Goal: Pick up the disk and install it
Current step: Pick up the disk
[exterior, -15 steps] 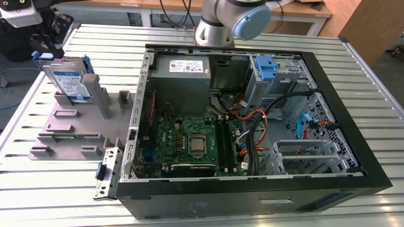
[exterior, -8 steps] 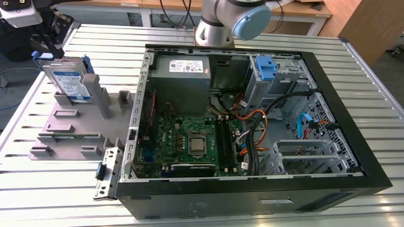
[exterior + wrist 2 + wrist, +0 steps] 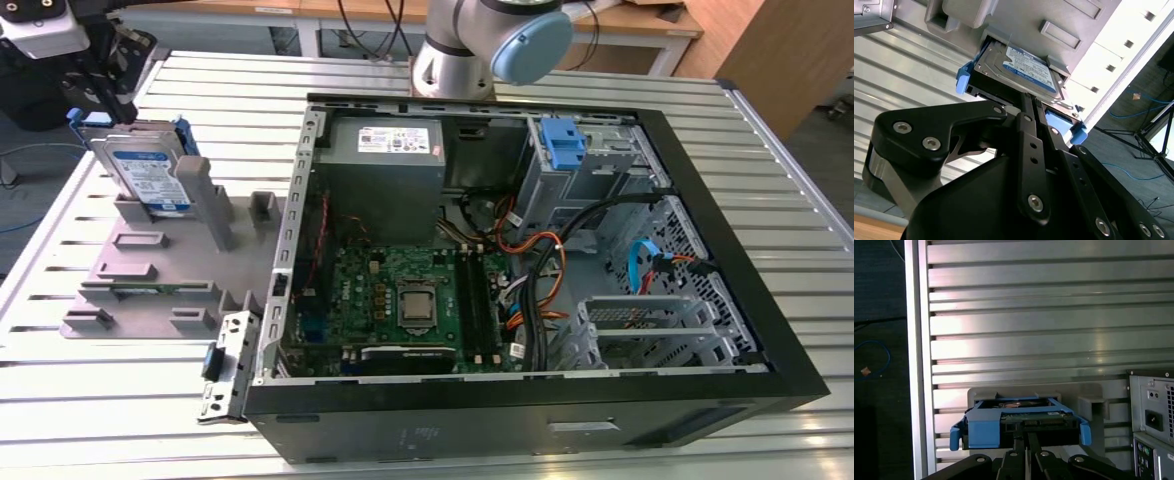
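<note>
Ribbed metal bench (image 3: 107, 420) carries an open computer case (image 3: 534, 397) lying on its side, likely so its inside can be reached from above. At the exterior view's left, just beside the case, a grey fixture (image 3: 147, 290) with raised slots rests on the bench. The disk (image 3: 144, 172) stands on edge in the far slot, leaning slightly, its label facing the exterior camera. That pose seems meant to leave its upper end free for a grip. The tool (image 3: 107, 95) hangs right over that end. In the second wrist view, its 2 fingers (image 3: 1026, 125) are drawn almost together, with their tips against the middle of the disk's end, between the blue bracket corners. No clamp on the disk can be made out. The disk sits in the fixture, well apart from the case's drive bays (image 3: 654, 325), so it is not yet installed.
</note>
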Tool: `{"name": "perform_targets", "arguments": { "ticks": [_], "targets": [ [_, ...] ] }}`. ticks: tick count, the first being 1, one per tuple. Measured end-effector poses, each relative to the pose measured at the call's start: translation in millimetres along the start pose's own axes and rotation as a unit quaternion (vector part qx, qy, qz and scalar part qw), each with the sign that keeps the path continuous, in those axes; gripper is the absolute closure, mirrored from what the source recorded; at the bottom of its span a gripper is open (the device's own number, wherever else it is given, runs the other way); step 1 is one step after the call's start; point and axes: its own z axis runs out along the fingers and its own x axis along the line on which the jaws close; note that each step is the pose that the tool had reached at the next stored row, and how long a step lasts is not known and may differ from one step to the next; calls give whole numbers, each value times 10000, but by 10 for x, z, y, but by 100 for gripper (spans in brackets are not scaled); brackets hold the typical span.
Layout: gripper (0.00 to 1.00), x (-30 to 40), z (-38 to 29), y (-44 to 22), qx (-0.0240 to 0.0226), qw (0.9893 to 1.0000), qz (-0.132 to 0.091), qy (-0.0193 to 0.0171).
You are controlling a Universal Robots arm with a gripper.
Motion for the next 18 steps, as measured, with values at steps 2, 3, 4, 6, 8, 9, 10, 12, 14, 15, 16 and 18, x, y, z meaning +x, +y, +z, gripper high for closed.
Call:
{"name": "perform_targets", "arguments": {
  "ticks": [2,3,4,6,8,9,10,12,14,15,16,18],
  "targets": [
    [83,0,0,0,1,10000,0,0],
    [83,0,0,0,1,10000,-1,0],
    [83,0,0,0,1,10000,-10,0],
    [83,0,0,1,-1,10000,-94,3],
    [83,0,1,1,-5,9997,-246,8],
    [83,0,1,0,-6,9995,-320,11],
    [83,0,1,0,-8,9992,-395,13],
    [83,0,1,0,-12,9985,-545,18],
    [83,0,2,0,-15,9976,-695,23],
    [83,0,1,0,-17,9970,-780,26],
    [83,0,2,0,-19,9963,-861,28],
    [83,0,2,0,-23,9947,-1032,33]
  ]
}}
